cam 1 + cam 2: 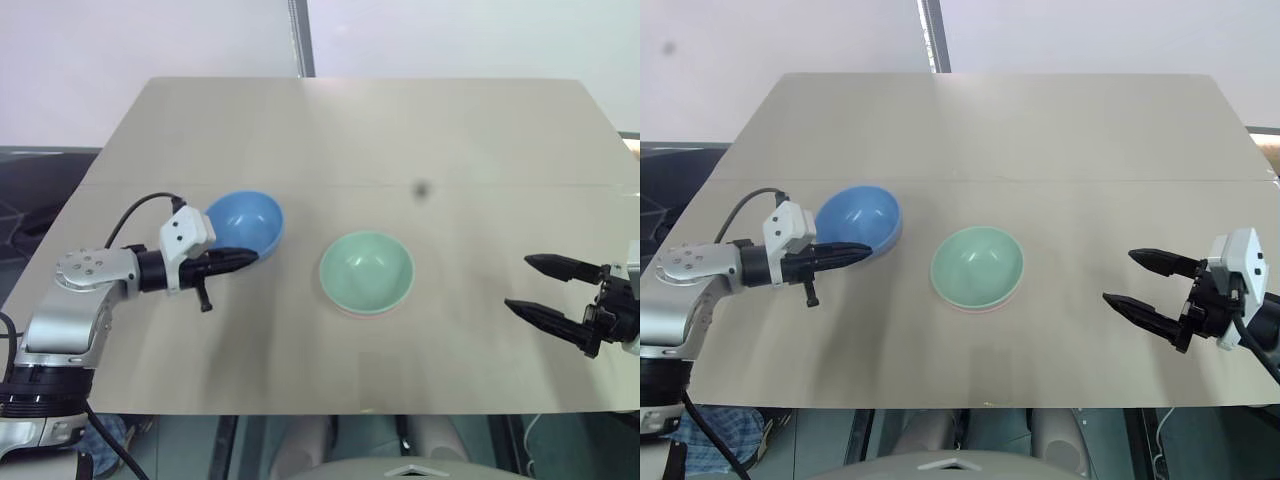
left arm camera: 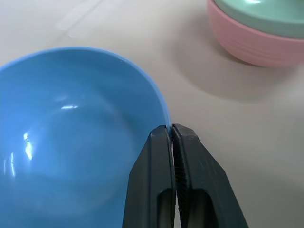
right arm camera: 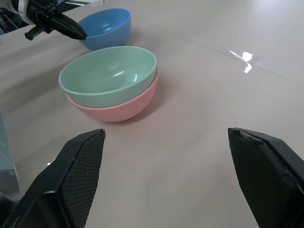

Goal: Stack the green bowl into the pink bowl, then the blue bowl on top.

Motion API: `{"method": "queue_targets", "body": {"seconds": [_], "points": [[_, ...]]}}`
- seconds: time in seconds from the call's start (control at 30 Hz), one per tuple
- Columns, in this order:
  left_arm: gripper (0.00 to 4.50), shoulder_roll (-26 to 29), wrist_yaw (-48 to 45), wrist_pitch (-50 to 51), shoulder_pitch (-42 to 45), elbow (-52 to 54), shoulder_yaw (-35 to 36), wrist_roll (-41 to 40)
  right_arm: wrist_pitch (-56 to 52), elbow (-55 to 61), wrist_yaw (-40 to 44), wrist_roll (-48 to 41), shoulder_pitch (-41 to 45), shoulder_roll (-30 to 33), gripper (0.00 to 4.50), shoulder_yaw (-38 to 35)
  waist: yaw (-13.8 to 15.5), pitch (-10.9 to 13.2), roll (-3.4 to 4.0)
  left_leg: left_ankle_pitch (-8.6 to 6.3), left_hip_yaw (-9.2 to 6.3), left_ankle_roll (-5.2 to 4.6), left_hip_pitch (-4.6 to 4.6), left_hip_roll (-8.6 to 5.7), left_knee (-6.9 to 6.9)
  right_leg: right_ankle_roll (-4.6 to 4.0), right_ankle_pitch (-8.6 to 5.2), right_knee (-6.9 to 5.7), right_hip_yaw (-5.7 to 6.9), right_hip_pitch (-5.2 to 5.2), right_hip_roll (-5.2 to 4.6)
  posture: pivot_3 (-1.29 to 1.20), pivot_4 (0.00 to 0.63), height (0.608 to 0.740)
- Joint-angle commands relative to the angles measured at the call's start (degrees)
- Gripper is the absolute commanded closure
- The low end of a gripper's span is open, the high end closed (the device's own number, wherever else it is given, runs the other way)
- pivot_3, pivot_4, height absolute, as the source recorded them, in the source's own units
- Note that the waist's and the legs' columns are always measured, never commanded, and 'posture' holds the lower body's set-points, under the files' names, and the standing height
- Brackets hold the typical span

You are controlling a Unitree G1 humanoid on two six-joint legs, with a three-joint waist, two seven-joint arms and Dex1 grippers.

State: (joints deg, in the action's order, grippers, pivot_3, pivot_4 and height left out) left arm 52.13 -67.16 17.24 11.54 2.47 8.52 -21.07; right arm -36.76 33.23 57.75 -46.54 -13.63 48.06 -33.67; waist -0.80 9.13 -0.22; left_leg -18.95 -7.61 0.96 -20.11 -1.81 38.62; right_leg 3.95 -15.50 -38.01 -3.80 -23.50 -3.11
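Spanning the view, pale bench [image 1: 400, 130]. Nested mid-bench, green bowl [image 3: 108, 75] in pink bowl [image 3: 124, 107], first step done. Left of them, blue bowl [image 2: 71, 137], rim pinched by left gripper [image 2: 171, 129] for lifting. Well apart, right gripper [image 1: 1135, 278], jaws wide, idle.

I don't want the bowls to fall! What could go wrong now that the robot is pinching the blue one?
The left fingers pinch only the thin rim of the blue bowl, so it might slip or tip when lifted. The green bowl already sits in the pink bowl; a bump while the blue bowl is set on top could push that stack along the table.
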Motion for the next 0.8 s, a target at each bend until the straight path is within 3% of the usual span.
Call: {"method": "queue_targets", "body": {"seconds": [0.03,0.6,0.8], "points": [[4.40,1.2,-1.0,-0.5,-1.1,1.6,1.6,-0.9,1.4,0.7,0.0,-0.7,0.3,0.4,0.00,-1.2,0.0,0.0,0.00,0.00,0.00,0.00,0.00,0.00,0.00,0.00,0.00,0.00,0.00,0.00,0.00,0.00,0.150,0.740],[4.40,0.6,-2.7,-4.3,10.0,3.3,1.1,-3.7,2.6,-0.3,0.2,0.6,0.3,0.2,0.00,-0.1,-0.1,0.0,-0.01,0.00,0.03,0.00,-0.04,-0.02,0.04,0.00,0.00,-0.01,0.04,-0.01,0.02,0.00,0.150,0.740],[4.40,1.4,-4.4,-2.6,6.3,4.6,0.6,-4.0,3.1,0.1,-0.2,0.7,-0.5,-0.3,0.00,-0.3,-0.2,0.0,-0.01,0.00,0.04,0.00,-0.04,-0.02,0.05,0.00,0.00,-0.01,0.04,-0.01,0.02,0.00,0.150,0.740]]}}
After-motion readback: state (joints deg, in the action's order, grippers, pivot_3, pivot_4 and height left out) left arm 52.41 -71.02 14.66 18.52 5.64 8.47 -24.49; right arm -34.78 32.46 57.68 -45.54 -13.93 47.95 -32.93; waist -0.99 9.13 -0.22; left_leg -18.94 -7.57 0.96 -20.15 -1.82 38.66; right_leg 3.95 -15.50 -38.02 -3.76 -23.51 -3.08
